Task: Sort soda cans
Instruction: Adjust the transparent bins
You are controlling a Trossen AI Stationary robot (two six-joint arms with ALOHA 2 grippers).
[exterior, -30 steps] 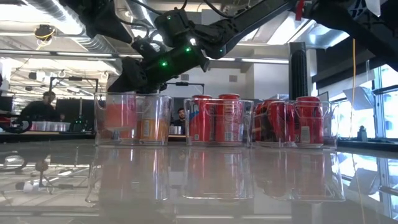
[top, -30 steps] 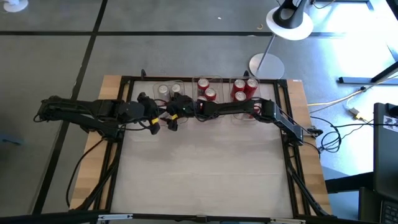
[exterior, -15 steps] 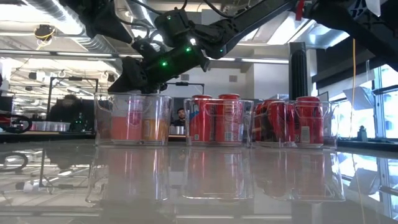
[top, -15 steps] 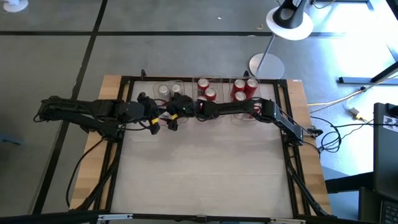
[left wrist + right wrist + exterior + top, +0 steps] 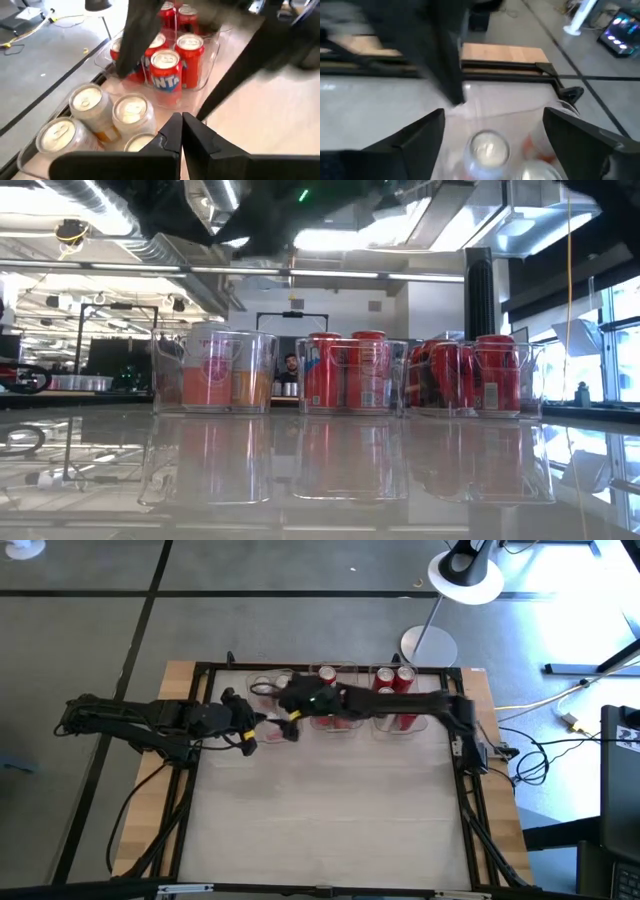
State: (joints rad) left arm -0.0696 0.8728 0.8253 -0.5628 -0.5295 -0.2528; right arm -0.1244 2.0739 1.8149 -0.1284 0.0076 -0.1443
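Three bins (image 5: pixel 350 375): clear, lined up along the table's far edge, every soda can (image 5: pixel 166 70) inside one.
Left bin: silver-topped cans with orange marks.
Middle and right bins: red cans.
Right gripper (image 5: pixel 492 131): above the left bin, fingers spread wide, nothing held.
Left gripper (image 5: pixel 182 131): just beside the left bin, fingers pressed together, empty.

Your high view looks straight down on the whole bench (image 5: pixel 330 830); low view sits level at bench height, facing the bins (image 5: pixel 350 376). Both wrist views look close past their fingers (image 5: pixel 182 131) onto the same bins.
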